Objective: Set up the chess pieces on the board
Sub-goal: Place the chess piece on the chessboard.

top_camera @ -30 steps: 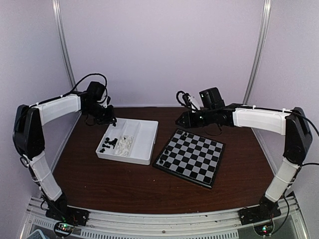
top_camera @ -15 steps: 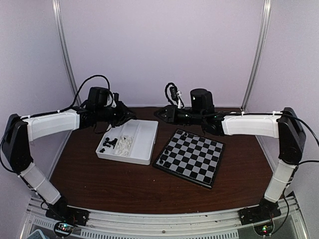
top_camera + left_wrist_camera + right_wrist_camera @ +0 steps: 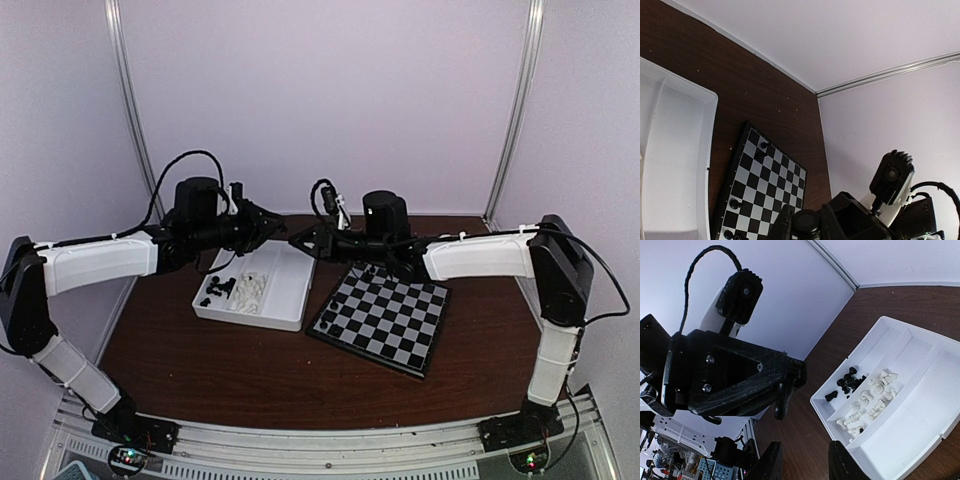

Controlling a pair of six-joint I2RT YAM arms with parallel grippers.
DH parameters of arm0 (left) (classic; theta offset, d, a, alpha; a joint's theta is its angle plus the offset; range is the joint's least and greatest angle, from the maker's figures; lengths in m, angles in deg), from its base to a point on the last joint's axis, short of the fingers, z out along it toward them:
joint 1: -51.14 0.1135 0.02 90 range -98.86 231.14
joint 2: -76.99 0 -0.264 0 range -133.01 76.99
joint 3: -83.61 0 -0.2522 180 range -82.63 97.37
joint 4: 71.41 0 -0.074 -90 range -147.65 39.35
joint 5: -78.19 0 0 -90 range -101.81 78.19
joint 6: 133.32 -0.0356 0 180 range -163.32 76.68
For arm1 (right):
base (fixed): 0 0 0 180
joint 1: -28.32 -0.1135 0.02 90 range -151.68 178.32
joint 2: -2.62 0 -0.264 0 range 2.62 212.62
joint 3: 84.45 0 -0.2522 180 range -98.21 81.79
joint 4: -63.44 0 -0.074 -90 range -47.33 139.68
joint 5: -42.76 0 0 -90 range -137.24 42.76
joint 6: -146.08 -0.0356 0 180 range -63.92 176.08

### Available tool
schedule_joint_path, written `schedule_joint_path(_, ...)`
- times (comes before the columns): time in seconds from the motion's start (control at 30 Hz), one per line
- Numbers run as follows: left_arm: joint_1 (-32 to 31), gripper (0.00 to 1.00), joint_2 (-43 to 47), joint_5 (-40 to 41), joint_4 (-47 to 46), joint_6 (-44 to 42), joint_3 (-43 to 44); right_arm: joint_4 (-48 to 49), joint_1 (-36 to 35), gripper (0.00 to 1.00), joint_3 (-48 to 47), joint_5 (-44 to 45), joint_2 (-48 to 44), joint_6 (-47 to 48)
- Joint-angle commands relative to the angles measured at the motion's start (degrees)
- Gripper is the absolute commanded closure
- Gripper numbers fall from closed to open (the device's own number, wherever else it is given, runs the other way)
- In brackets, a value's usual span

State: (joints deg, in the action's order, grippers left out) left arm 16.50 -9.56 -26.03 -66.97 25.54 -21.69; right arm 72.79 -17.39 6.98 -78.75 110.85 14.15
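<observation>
**Chess pieces mostly in the tray, a few on the board**

Chess pieces (image 3: 232, 290) lie mostly in the white divided tray (image 3: 285, 305). The black ones (image 3: 846, 380) are heaped in one narrow compartment and the white ones (image 3: 867, 402) in the compartment next to it. A few black pieces (image 3: 735, 204) stand on the board (image 3: 385, 320), on squares along one edge. The board lies flat on the dark wooden worktop (image 3: 250, 365), just beside the tray and turned at a slight angle to it.

Both arms reach in from the sides and nearly meet tip to tip above the far end of the tray, near the corner closest to the board. The left arm (image 3: 100, 262) comes across over the tray. Its jaws are closed to a narrow gap on a small round black thing (image 3: 807, 223), which looks like a black chessman, though the view is too dark to tell which kind. The right arm (image 3: 475, 257) stretches over the far edge of the board. Its jaws stand apart and point straight at the tip of the left jaws, close to them but not touching.
</observation>
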Motion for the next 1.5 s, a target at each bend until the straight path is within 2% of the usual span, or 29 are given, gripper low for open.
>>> schedule_joint_path(0.0,-0.08,0.85,1.52,0.93,-3.97,1.03,-0.92,4.07,-0.90,0.65,-1.81,-1.45,0.32,-0.26)
schedule_joint_path(0.53,-0.44,0.85,1.97,0.09,-4.78,2.23,-1.50,2.27,-1.04,0.70,-6.26,0.83,2.92,-0.94)
schedule_joint_path(1.07,-0.44,0.84,2.33,0.33,-6.31,2.68,-2.86,3.32,-0.62,0.97,-7.90,0.36,4.72,-2.58)
schedule_joint_path(1.13,-0.44,0.82,2.41,0.59,-6.99,2.90,-3.38,3.50,-0.45,1.00,-7.70,0.55,4.64,-2.79)
schedule_joint_path(1.3,-0.44,0.70,2.67,0.80,-7.50,1.86,-3.91,3.52,-0.03,1.00,-7.44,0.21,4.63,-2.89)
schedule_joint_path(1.47,0.05,0.51,4.40,2.35,-5.16,-2.85,-3.85,3.03,1.14,1.00,-4.63,-0.57,2.98,-2.13)
